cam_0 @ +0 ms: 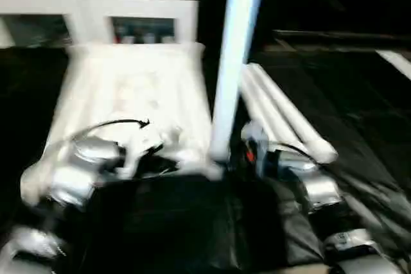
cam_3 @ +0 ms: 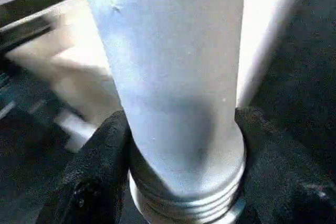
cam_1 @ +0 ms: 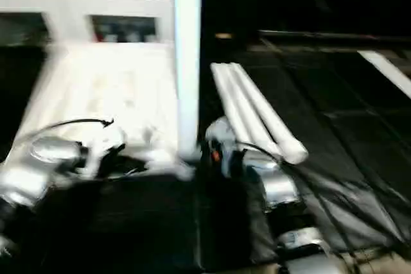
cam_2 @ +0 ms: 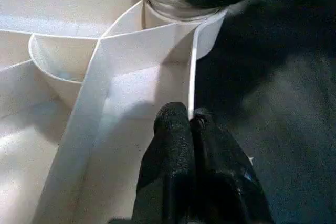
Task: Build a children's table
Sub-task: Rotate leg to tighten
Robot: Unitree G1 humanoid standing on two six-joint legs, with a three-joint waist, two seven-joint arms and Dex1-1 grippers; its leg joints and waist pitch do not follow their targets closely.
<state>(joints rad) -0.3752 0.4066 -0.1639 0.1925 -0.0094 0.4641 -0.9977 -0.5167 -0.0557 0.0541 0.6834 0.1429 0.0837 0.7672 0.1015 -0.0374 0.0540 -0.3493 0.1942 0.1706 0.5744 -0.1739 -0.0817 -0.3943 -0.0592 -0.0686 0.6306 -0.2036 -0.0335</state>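
A white plastic table top (cam_0: 128,91) lies upside down on a dark floor, its ribbed underside facing up, left of centre in the head views. At its near right corner a long white leg (cam_0: 232,49) stands upright with its lower end at the corner socket (cam_2: 176,11), its upper end cut off by the top of the view.

The right gripper (cam_3: 178,156) holds this leg low down, one black finger on each side just above the threaded end, probably to keep it upright and turn it into the socket. The left gripper (cam_2: 191,129) has its fingers pressed together on the thin side wall of the table top near that corner, seemingly to steady the top against the leg.

More white legs (cam_0: 282,110) lie bunched together on the floor just right of the standing leg; blur makes it hard to count them. A white cabinet (cam_0: 96,4) with glass-fronted shelves stands on the far side. Whether the thread has caught in the socket cannot be made out, since a dark finger covers part of the joint.
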